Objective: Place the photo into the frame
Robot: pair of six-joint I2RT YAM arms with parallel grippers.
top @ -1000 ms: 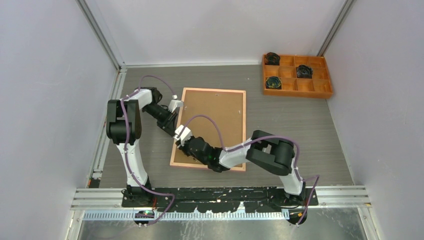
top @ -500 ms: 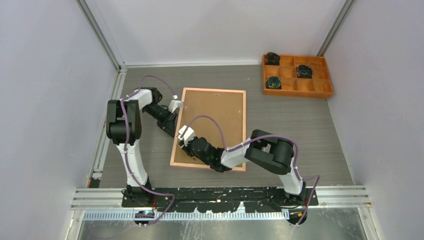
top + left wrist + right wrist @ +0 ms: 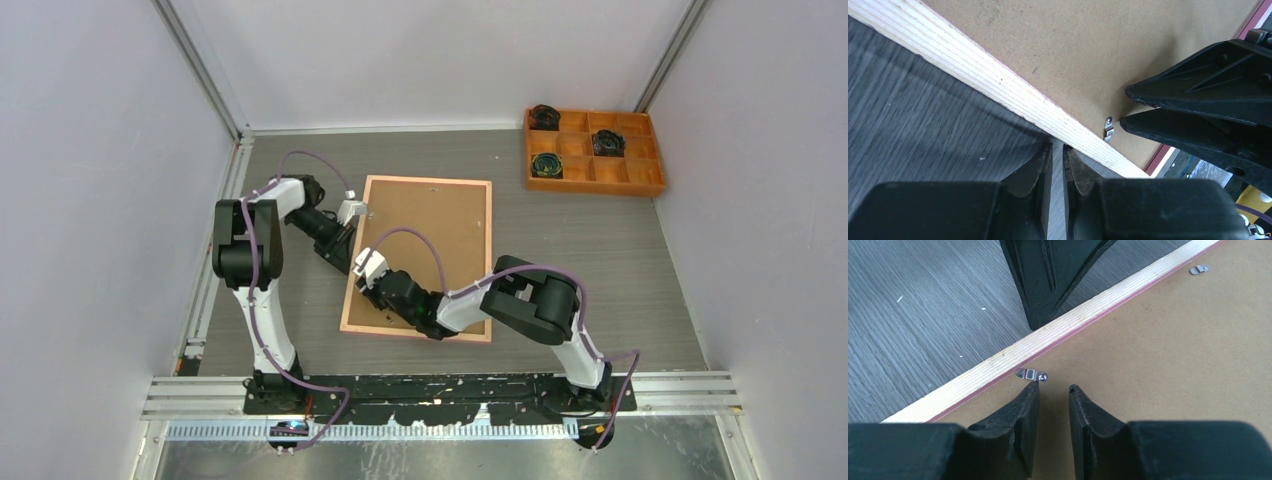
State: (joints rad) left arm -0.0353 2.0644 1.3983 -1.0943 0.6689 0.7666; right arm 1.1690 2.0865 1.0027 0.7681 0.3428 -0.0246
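The frame (image 3: 998, 95) lies face down in the middle of the desk (image 3: 580, 250), its pale wood back upward and a plain brown backing board (image 3: 430, 240) filling its opening. The photo is nowhere in sight. It is probably already under that board, though nothing here confirms it. Over the last second the right arm has drawn its elbow in and nudged the right hand (image 3: 1054, 385) a little further along the frame's left rail, while the left arm has not moved. The right hand is released, its fingers parted with nothing between them. Its left fingertip now sits just beside a small metal retaining tab (image 3: 1031, 374) at the inner edge of the rail. A second tab (image 3: 1200, 269) shows further along the same rail. The left hand (image 3: 1057, 146) has its fingers drawn almost together, with only a slit between them, and grips nothing. Its tips press against the outer side of that rail, apparently to steady the frame. This small shift suggests the job is at its fastening stage, with the right hand lined up to work the tab so that it holds the board. Whether the tab already overlaps the board cannot be told. An orange compartment tray (image 3: 600, 188) sits well apart at the far right.
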